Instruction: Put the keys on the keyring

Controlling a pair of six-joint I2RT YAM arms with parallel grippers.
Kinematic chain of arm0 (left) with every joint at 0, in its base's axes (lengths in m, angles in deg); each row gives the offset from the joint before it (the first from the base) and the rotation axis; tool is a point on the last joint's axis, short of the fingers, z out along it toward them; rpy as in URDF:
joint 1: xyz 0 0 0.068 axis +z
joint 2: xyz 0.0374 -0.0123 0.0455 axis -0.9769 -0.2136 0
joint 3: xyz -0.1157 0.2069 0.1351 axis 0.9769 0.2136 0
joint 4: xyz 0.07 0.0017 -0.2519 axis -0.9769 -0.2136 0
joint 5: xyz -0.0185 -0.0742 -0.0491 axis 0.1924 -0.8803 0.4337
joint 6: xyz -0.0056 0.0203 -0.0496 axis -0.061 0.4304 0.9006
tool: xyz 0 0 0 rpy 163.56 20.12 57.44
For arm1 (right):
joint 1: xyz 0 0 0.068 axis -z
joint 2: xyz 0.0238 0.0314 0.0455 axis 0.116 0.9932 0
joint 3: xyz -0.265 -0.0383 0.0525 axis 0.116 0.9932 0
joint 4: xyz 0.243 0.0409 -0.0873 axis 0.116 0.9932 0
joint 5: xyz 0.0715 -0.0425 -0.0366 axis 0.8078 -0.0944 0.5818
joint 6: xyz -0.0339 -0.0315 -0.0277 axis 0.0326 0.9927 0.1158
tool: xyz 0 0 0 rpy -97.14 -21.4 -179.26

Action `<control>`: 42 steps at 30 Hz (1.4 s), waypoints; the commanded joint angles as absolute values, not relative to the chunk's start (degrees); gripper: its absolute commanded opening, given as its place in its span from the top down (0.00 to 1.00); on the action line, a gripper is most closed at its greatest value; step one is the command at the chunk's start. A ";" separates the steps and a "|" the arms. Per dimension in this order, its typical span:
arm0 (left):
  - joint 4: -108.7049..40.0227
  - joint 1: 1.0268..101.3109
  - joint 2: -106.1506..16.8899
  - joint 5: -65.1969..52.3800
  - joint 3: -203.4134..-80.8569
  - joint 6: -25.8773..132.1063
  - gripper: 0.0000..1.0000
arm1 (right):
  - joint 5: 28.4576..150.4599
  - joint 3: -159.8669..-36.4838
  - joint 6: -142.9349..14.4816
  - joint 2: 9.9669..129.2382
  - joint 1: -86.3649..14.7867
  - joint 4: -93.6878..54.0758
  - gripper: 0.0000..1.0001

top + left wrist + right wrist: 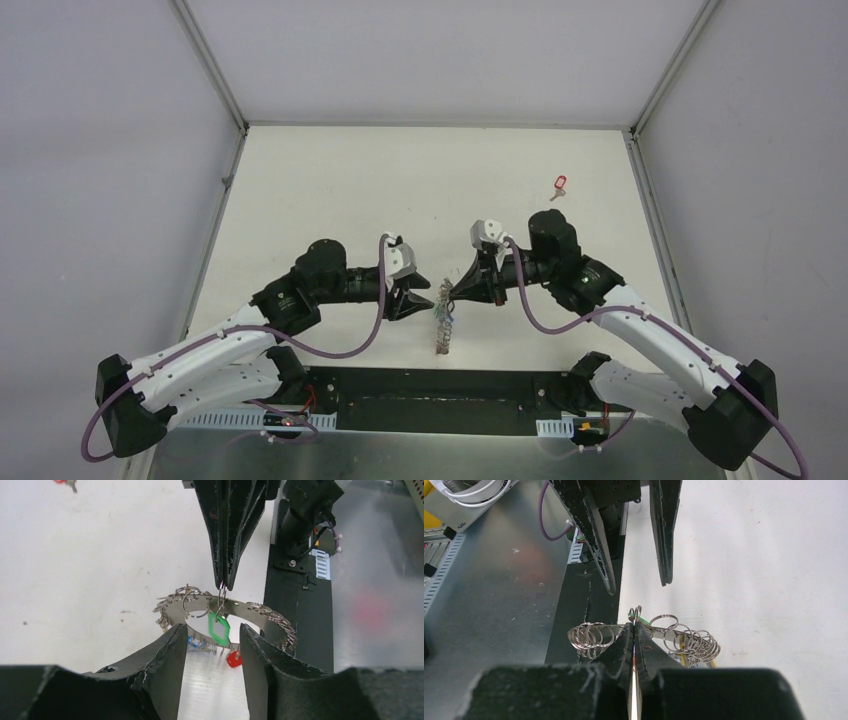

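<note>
The keyring (pixel 441 318) hangs between my two grippers near the table's front edge, fringed with small silver rings. In the left wrist view the keyring (pixel 250 611) carries a green tag (pixel 218 628), a red tag (pixel 233 658) and a blue tag (pixel 192 642). My right gripper (pixel 223 584) is shut, a small split ring and the green tag hanging from its tip at the keyring's rim. In its own view the right gripper (pixel 634 626) shows a thin silver strip between its pads. My left gripper (pixel 212 636) is open, its fingers just short of the keyring's near rim. A loose red-tagged key (pixel 559 184) lies far right.
The black base plate (pixel 440 395) and a metal strip (pixel 400 450) run along the near edge in front of the keyring. Grey enclosure walls with metal rails (pixel 650 190) bound the white table on three sides.
</note>
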State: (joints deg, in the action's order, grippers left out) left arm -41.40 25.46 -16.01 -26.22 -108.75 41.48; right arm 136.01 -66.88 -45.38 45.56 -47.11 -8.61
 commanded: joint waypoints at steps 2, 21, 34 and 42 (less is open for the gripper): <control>-26.67 24.65 -14.37 -34.68 -104.95 31.91 0.56 | 139.22 -65.79 -43.55 42.04 -47.35 -17.41 1.00; -25.30 23.39 -20.19 -36.26 -107.04 28.98 0.74 | 141.65 -67.01 -43.88 43.01 -47.47 -16.93 1.00; -24.96 23.31 -20.74 -31.82 -107.61 34.09 0.98 | 141.10 -67.01 -43.53 43.44 -47.42 -16.71 1.00; -37.35 23.36 -18.91 -27.35 -113.40 36.84 1.00 | 139.99 -67.99 -41.36 43.08 -47.44 -14.44 0.72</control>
State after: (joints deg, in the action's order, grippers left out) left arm -32.26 23.65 -20.73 -30.62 -107.40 35.08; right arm 138.85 -65.06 -43.61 43.87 -47.11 -12.61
